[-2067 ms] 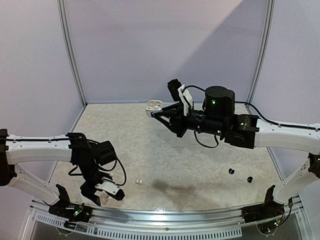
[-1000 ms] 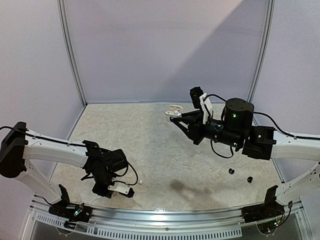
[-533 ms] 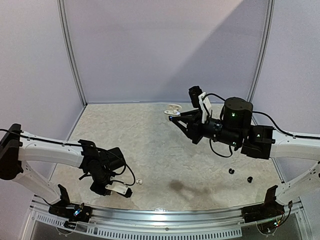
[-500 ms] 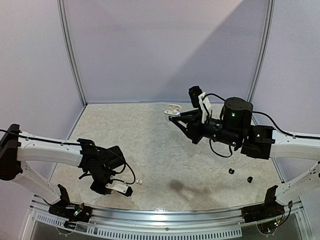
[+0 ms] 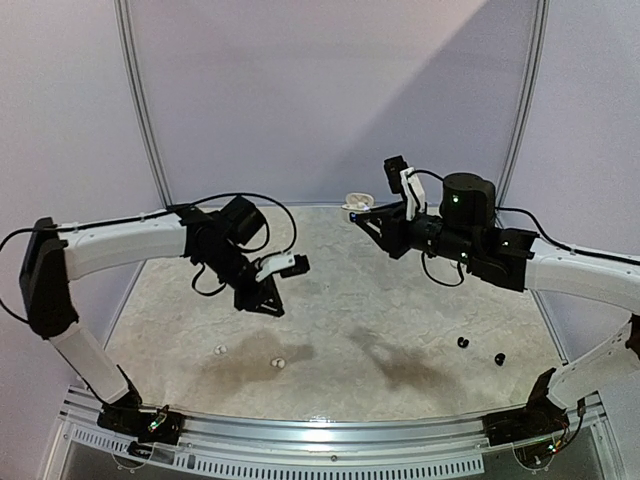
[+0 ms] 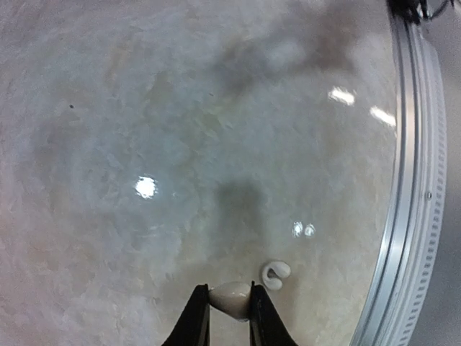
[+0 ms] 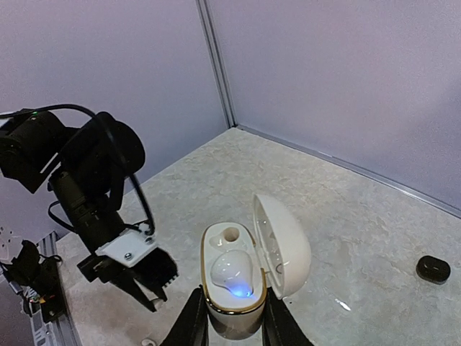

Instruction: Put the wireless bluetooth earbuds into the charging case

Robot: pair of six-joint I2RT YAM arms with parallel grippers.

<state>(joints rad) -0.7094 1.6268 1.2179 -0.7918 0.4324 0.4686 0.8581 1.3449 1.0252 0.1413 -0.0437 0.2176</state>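
One white earbud (image 6: 230,300) is now pinched in the left hand (image 6: 229,316), which has risen from the worktop's (image 6: 144,108) near edge toward its middle, while the right hand (image 7: 230,321) grips the open case (image 7: 229,292) aloft toward the far edge, one socket (image 7: 229,234) seemingly free for it.

No legible text, no labels or brand marks, no numbers or signs
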